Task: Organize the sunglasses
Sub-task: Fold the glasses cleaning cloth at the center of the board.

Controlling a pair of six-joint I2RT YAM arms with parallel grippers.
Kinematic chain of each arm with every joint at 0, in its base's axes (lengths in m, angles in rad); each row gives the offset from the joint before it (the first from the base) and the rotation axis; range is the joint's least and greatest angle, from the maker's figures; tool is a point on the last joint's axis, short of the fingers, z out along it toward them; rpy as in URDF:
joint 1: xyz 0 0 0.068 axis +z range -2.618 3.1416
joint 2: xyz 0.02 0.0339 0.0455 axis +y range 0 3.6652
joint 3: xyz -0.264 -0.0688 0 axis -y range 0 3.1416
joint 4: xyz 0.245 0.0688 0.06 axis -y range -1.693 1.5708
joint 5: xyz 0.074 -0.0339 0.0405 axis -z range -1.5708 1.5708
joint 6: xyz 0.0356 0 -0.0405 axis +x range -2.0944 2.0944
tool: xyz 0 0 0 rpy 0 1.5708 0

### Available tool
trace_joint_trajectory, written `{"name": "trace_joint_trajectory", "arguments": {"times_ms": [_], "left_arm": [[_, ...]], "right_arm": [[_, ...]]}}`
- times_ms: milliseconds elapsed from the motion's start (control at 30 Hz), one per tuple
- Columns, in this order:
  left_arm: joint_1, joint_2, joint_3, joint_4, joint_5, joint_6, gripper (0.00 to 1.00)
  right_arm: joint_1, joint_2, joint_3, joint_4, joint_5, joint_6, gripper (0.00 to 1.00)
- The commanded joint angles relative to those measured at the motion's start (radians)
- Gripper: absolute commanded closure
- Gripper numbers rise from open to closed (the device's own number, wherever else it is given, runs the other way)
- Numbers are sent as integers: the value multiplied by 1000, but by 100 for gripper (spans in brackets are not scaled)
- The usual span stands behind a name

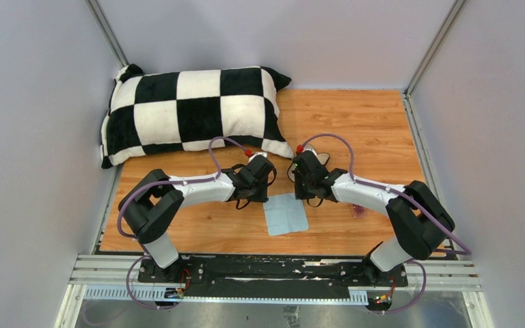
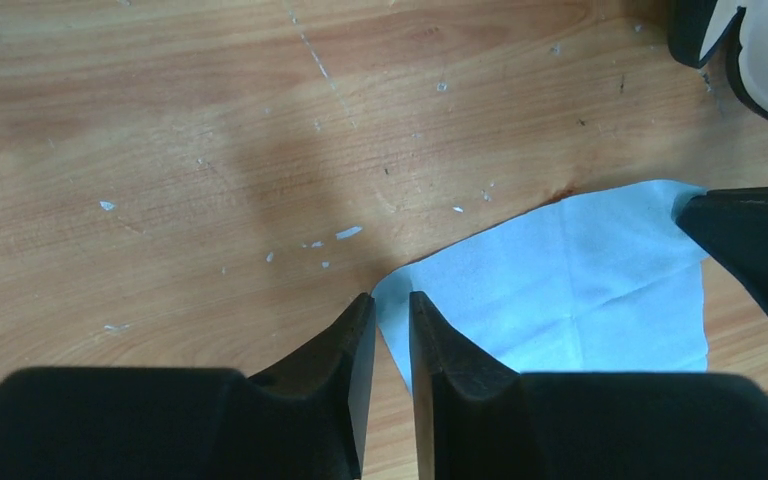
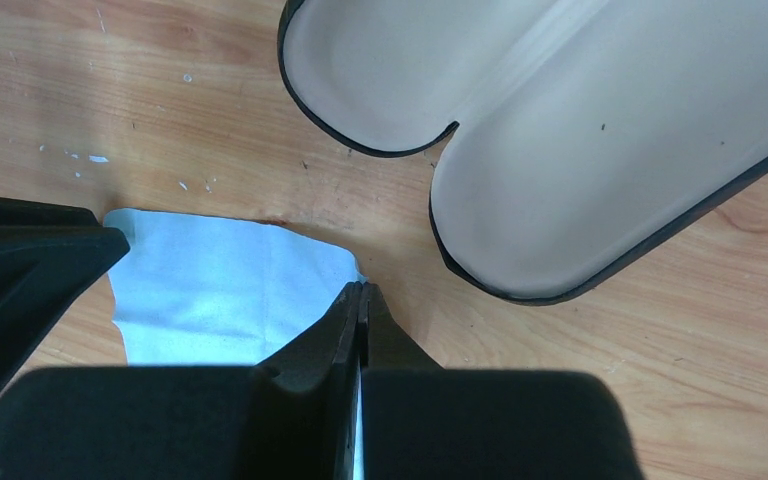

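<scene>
The sunglasses (image 1: 359,211) show only in the top view, as a small pink patch on the table, partly hidden beside my right forearm. The light blue cloth (image 1: 286,214) lies flat between the arms. My left gripper (image 2: 392,298) has a narrow gap between its fingers and straddles the cloth's (image 2: 570,290) far left corner. My right gripper (image 3: 363,288) is shut on the far right corner of the cloth (image 3: 220,290), and a thin blue strip shows between its pads. The open black case (image 3: 580,150) with beige lining lies just beyond the right gripper.
A black-and-white checkered pillow (image 1: 191,113) lies at the back left of the wooden table (image 1: 369,130). Grey walls enclose the table on three sides. In the top view the case (image 1: 322,158) is mostly hidden behind the right wrist.
</scene>
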Motion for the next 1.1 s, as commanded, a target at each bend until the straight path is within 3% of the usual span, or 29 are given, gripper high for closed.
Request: {"name": "trace_joint_trajectory", "arguments": {"times_ms": [0,200,667,1067], "left_arm": [[-6,38,25,-24,-28,9,77],[-6,47,27,-12,-1,13,100],[-6,-43,-36,80,102,34,100],[-6,-103,-73,114,102,37,100]], "right_arm": [[-11,19,13,-22,4,2,100],[-10,22,16,-23,4,5,100],[-10,2,12,-49,15,9,100],[-10,-70,-26,-59,28,10,100]]}}
